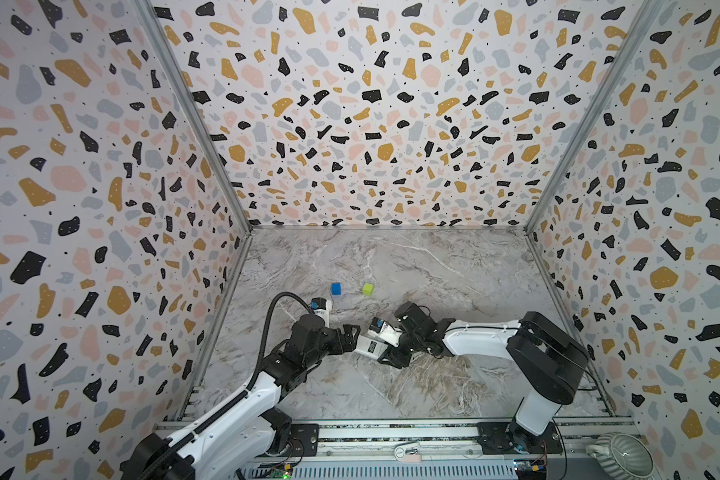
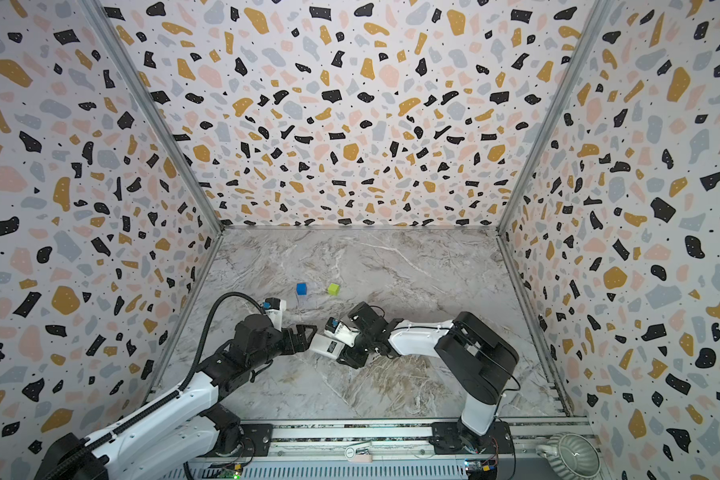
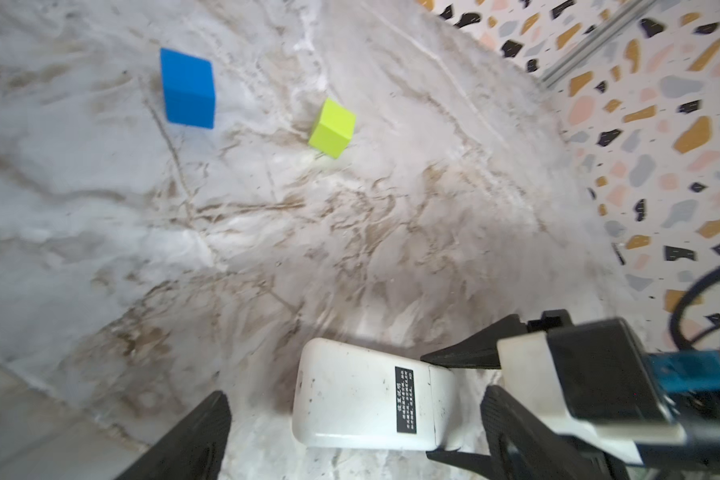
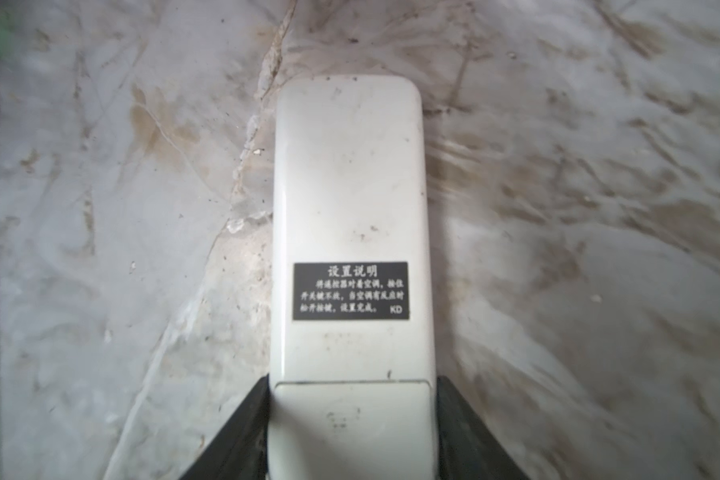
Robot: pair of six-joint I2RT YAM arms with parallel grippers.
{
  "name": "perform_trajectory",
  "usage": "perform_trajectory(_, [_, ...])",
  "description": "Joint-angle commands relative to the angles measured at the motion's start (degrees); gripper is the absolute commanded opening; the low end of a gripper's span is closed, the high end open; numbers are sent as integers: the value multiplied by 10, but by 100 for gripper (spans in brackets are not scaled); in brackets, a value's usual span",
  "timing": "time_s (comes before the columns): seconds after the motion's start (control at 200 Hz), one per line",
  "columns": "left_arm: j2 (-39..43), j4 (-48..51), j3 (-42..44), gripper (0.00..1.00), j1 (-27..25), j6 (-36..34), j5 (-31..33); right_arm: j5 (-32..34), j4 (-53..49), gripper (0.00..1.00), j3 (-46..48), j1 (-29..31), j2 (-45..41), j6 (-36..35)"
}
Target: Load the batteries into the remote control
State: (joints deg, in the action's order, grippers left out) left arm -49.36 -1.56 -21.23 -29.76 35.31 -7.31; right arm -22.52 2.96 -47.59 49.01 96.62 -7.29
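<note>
White remote control [image 4: 350, 199], back scuffed with dark specks, black label [image 4: 351, 291] with white lettering, flanked by black fingers [image 4: 242, 436] of right end effector [image 4: 352, 382]. Beyond left end effector [image 1: 353, 336], blue cube [image 3: 188, 89] and lime-green cube [image 3: 332, 129] on grey-white marble table [image 3: 391, 249] veined brown. Terrazzo walls [image 1: 371, 124]: black, ochre, pink, grey blotches on white.

2 arms low, reaching inward, tips nearly meeting; left pincer [image 1: 351, 335] spread wide, right pincer [image 4: 352, 382] clamped in grip.

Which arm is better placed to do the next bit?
Probably left: the left gripper is open beside the remote control's free end, while the right gripper is busy clamping it.
</note>
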Motion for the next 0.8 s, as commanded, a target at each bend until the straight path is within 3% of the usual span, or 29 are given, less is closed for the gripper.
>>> perform_trajectory(0.0, [18, -64, -4, 96, -9, -14, -62, -78, 60, 16, 18, -36, -76, 57])
perform_trajectory(0.19, [24, -124, -26, 98, -68, -23, -87, -199, 149, 13, 72, -105, -173, 122])
perform_trajectory(0.506, [3, -252, -60, 100, -148, -47, -111, -302, 245, 13, 113, -138, -273, 192])
perform_trajectory(0.796, [0, -340, -55, 100, -159, -44, -125, -355, 314, 13, 139, -141, -312, 238])
